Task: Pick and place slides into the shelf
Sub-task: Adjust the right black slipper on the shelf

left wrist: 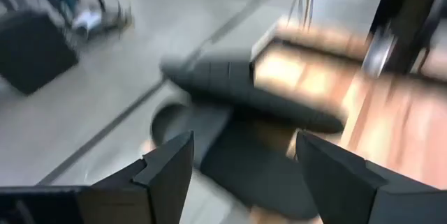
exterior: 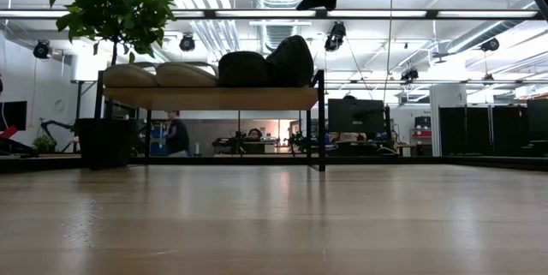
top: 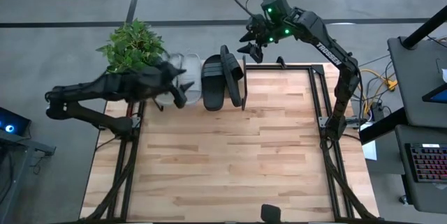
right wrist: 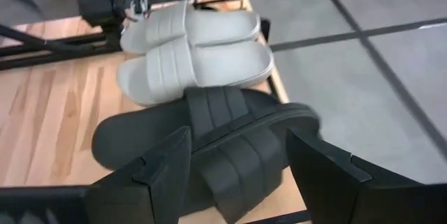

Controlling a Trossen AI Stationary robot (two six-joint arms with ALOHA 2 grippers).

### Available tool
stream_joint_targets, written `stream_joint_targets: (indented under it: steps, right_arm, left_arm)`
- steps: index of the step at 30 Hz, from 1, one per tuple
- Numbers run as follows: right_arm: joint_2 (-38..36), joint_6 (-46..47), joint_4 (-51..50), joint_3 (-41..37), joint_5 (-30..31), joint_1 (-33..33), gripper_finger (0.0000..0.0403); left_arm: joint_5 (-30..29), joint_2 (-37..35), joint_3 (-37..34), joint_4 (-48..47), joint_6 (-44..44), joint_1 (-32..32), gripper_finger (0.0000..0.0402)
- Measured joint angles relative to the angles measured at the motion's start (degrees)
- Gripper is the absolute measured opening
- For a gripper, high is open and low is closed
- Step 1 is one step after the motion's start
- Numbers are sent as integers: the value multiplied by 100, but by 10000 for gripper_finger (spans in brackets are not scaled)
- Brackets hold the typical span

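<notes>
Slides on shelf [exterior: 210,98]: 2 grey [right wrist: 192,53], 2 black [right wrist: 209,144]; both grippers [right wrist: 237,165] [left wrist: 244,168] spread, empty

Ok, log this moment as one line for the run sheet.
slides: all four on shelf, one black tilted | left gripper: open, over shelf's left part | right gripper: open, empty, above black pair

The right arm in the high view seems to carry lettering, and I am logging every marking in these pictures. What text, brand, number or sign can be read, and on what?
"TROSSEN": white letters along the right arm in the high view; small, so the reading is probable only.
Slides: no readable brand or number.
Shelf: no label visible.
Signs in the room behind the table, low view: too small to read.
</notes>
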Motion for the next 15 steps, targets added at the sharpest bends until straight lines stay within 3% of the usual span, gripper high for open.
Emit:
stream_joint_targets:
  steps: [4, 10, 15]
  right_arm:
    - [0, -288, -47, -231, 118, 170, 224]
    - [0, -1125, -326, -526, 1422, 544, 224]
    - [-2, -1095, -357, -727, 1130, 539, 224]
  left_arm:
    - [2, -314, 21, 675, -1, 0, 237]
    - [-1, -612, -15, 777, -7, 0, 237]
    - [-1, -646, -17, 768, -5, 0, 238]
